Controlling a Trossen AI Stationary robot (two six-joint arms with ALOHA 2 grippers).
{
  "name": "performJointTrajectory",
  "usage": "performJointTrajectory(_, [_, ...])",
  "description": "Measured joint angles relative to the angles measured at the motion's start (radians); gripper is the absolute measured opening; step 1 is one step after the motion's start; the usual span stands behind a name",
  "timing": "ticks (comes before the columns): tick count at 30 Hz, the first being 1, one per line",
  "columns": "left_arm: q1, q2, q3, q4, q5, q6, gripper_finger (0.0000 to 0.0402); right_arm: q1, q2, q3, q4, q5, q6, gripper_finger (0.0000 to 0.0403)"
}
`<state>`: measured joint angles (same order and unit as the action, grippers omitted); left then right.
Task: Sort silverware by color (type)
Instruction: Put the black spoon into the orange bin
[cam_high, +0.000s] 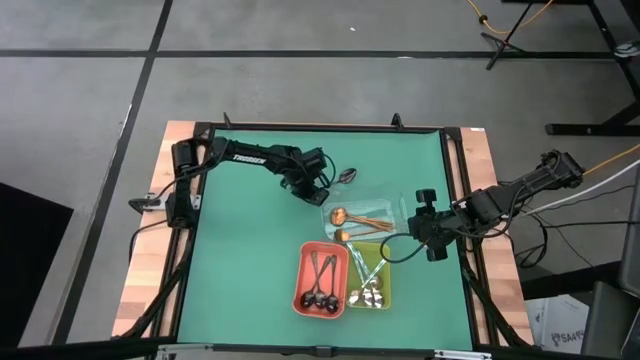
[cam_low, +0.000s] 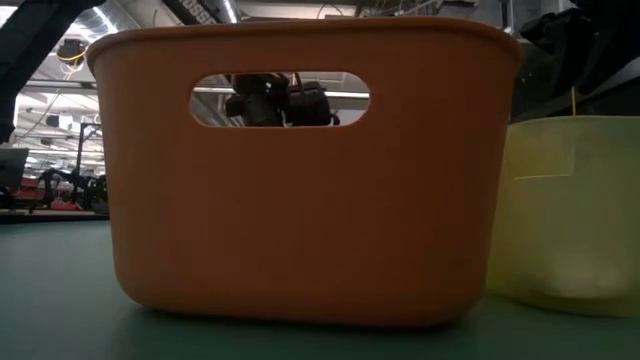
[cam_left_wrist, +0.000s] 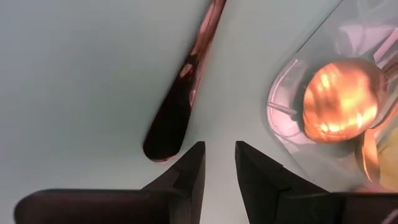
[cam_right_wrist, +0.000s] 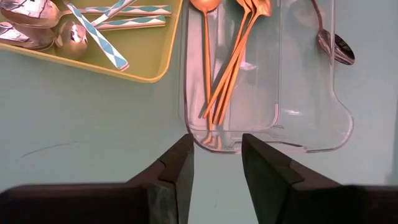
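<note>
A green-topped desk (cam_high: 250, 260) carries three rectangular trays grouped toward its right half. The red-orange plastic tray (cam_high: 320, 278) sits nearest the desk's front edge and holds the dark black slim metal spoons (cam_high: 320, 285). Touching its right side is the yellow-green plastic tray (cam_high: 385, 285), holding the shiny silver spoons with blue-and-white patterned handles (cam_high: 368, 280). Just behind these two lies the clear plastic tray (cam_high: 395, 205), which holds the copper-gold slim metal spoons (cam_high: 355, 218), their bowls toward the tray's left end.

One dark spoon with a coppery sheen (cam_high: 347, 175) lies alone on the bare desk, just behind the clear tray's left back corner and outside every tray.

The left gripper (cam_high: 322, 195) reaches in from the desk's left back corner and hovers low beside that lone spoon, close to the clear tray's left end. In the left wrist view its fingers (cam_left_wrist: 186, 180) stand slightly apart with nothing between them; the lone spoon's handle end lies just ahead of their tips, apart from them.

The right gripper (cam_high: 425, 225) hangs near the desk's right edge, just beside the clear tray's right end. In the right wrist view its fingers (cam_right_wrist: 177, 165) are parted and empty, pointing at the tray's near wall without touching it.

The low view is filled by the red-orange tray's wall, with the yellow-green tray beside it.
</note>
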<state>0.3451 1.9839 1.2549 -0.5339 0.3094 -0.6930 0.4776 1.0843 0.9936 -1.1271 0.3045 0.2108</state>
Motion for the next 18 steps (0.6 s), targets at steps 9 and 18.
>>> performJointTrajectory(9, [0.042,0.000,-0.001,0.024,0.044,-0.002,0.0082,0.000,0.000,0.000,0.000,0.001,-0.006,0.0124])
performJointTrajectory(18, [0.051,-0.003,-0.001,0.047,0.109,-0.068,0.0082,0.000,0.000,0.000,0.000,0.001,-0.010,0.0124])
